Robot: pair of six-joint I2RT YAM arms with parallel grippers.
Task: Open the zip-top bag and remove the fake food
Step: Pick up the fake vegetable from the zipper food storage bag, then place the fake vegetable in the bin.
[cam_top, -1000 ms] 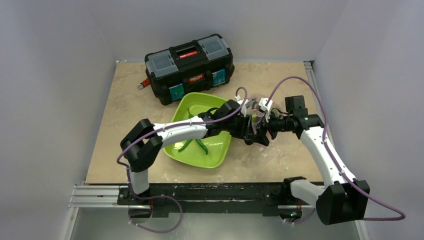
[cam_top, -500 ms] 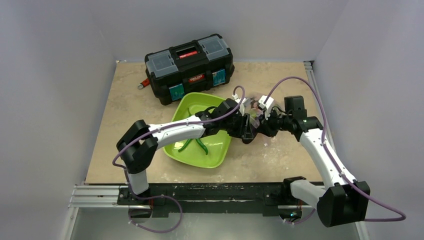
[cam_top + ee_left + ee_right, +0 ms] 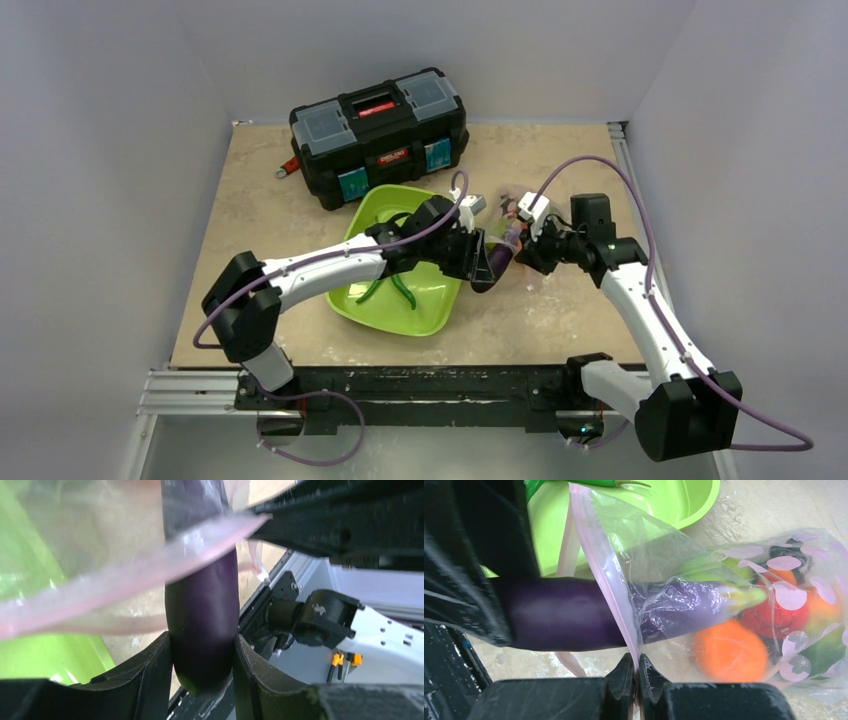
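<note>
In the left claw [image 3: 200,666], clamped tight, sits one smooth purple eggplant [image 3: 200,605], half out of the single clear, crinkly zip-top bag [image 3: 664,560]. The right claw [image 3: 635,672] is pinched together on the bag's pink zip strip [image 3: 599,565]. Inside lie one round orange [image 3: 729,652] and one red tomato [image 3: 774,617]. Just beside the bag, one lime-green tray [image 3: 674,500] rests on the table [image 3: 764,505].

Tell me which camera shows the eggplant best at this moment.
The right wrist view: the eggplant lies lengthwise, part out of the zip-top bag, its stem end inside. The left wrist view shows only its purple body, clamped in the left gripper. In the top view the eggplant is a small dark shape.
</note>
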